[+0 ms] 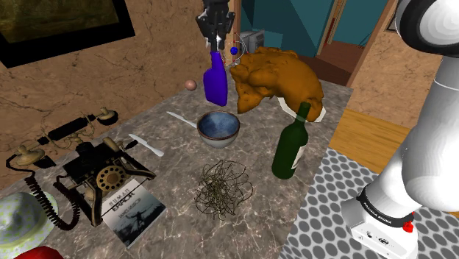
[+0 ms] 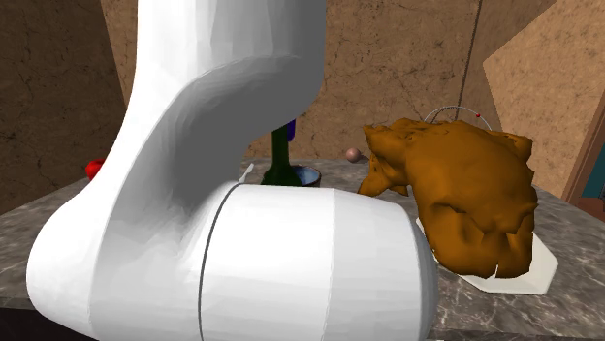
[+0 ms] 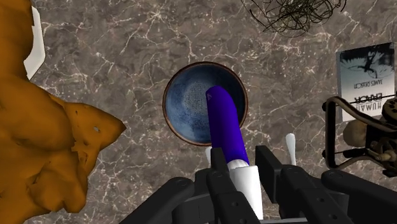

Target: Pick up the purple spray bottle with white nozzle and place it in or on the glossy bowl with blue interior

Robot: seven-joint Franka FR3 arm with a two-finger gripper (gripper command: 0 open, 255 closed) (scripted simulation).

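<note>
Wrist view, looking down the pincer (image 3: 245,177): its black fingers are clamped on the white nozzle of the purple spray bottle (image 3: 224,121). The bottle hangs long axis down, clear of the marble-patterned tabletop (image 3: 127,63). Its base lies directly over the glossy bowl (image 3: 184,105), whose visible blue interior looks empty. A near-straight descent should likely set it inside.

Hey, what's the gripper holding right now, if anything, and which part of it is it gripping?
The gripper holds the purple spray bottle, its fingers clasping the white nozzle at the top.
</note>
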